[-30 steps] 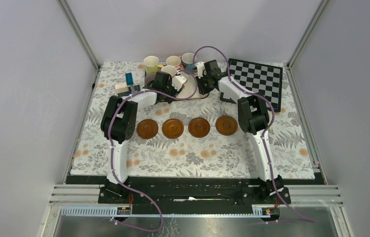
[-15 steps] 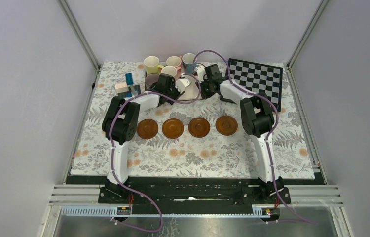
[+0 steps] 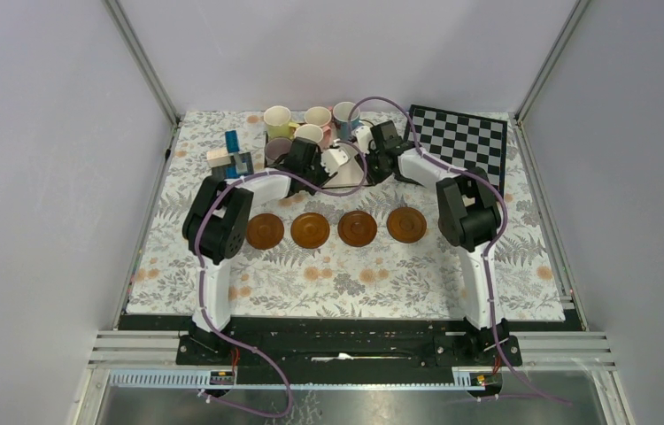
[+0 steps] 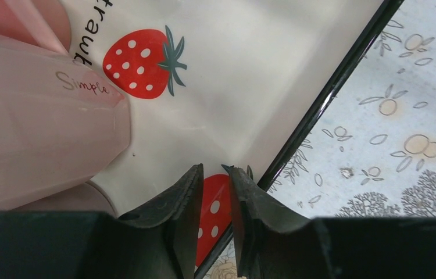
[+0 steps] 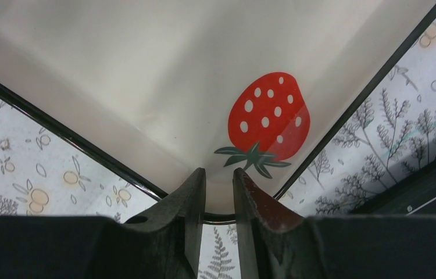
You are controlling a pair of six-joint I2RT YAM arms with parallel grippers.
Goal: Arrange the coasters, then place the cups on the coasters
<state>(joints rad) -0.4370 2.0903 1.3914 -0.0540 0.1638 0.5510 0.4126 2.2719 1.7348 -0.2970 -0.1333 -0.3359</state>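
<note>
Four brown coasters (image 3: 265,231) (image 3: 310,230) (image 3: 358,228) (image 3: 406,225) lie in a row mid-table. The cups stand at the back: yellow-green (image 3: 277,117), pink (image 3: 317,115), light blue (image 3: 343,112), pale pink (image 3: 308,134) and mauve (image 3: 275,147). The pale pink cup (image 4: 35,128) stands on the white strawberry tray (image 4: 233,87). My left gripper (image 4: 214,170) is shut on the tray's black near rim. My right gripper (image 5: 220,171) is shut on a corner of the same tray (image 5: 146,70).
A black-and-white chessboard (image 3: 459,142) lies at the back right, close to the right arm. Small blue and white blocks (image 3: 231,155) stand at the back left beside the left arm. A floral mat (image 3: 346,274) covers the table.
Both grippers have shifted slightly to the right, and the tray and the cups have moved with them. The coasters have stayed put.
</note>
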